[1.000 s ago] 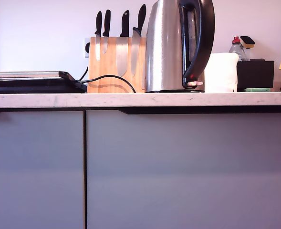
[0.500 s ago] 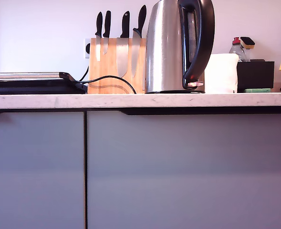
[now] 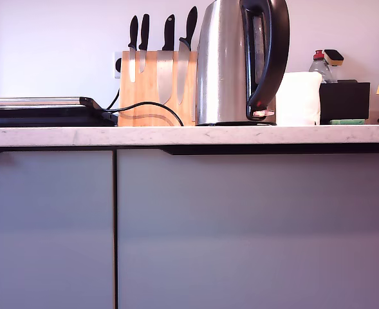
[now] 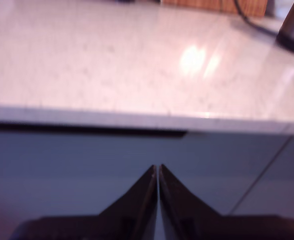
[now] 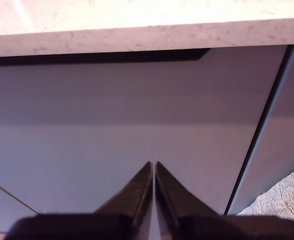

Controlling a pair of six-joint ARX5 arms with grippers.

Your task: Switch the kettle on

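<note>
On the counter, kettle (image 3: 231,64) well beyond my first gripper (image 4: 157,170) (jaws together)

You see: worktop (image 3: 189,135) | on it: kettle (image 3: 231,64), knife block (image 3: 156,87), flat grill (image 3: 44,111), white holder (image 3: 298,98), black box (image 3: 344,100)

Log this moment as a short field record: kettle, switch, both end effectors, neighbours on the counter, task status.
kettle: steel kettle upright on its black base, on the worktop
switch: small tab at the handle's foot; on or off cannot be told
first end effector: my first gripper shut, empty, in front of the cabinet below the worktop edge
second end effector: my second gripper shut, empty, facing the cabinet front
neighbours: knife block on the exterior view's left of the kettle, white container on its right
status: kettle untouched
</note>
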